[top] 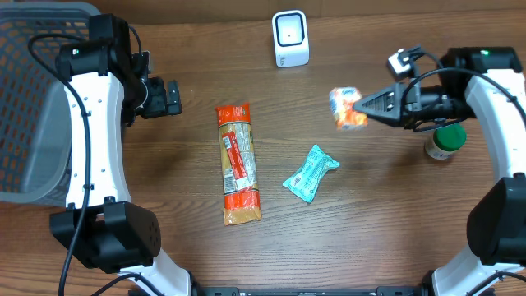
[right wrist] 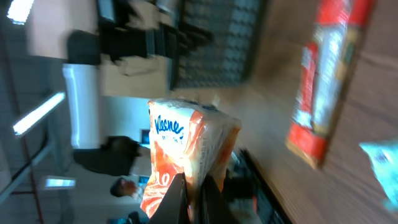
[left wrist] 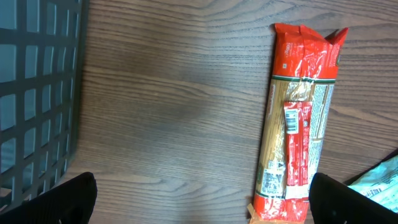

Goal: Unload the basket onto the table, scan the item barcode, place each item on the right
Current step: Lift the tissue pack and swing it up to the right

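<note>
The right hand [right wrist: 189,186] is pinched shut on the edge of a tissue pack [right wrist: 186,140], orange and white with "Kleenex" in blue script, held off the worktop [top: 386,214]. Just behind the hand stands a green-capped bottle [top: 445,141]. Ahead and to one side sits the white scanner [top: 291,39]. Farther out lie a teal packet [top: 311,173] and a red pasta packet [top: 237,163], its print unreadable. Beyond, the left hand [top: 173,97] hangs wide open, empty, by a grey basket [top: 33,99].

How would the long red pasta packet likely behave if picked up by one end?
The pasta packet looks tightly filled with straight strands, so probably stiff, though they could snap if bent. Its glossy film wrapper likely makes it slippery. Lying flat, it seems unlikely to roll.
</note>
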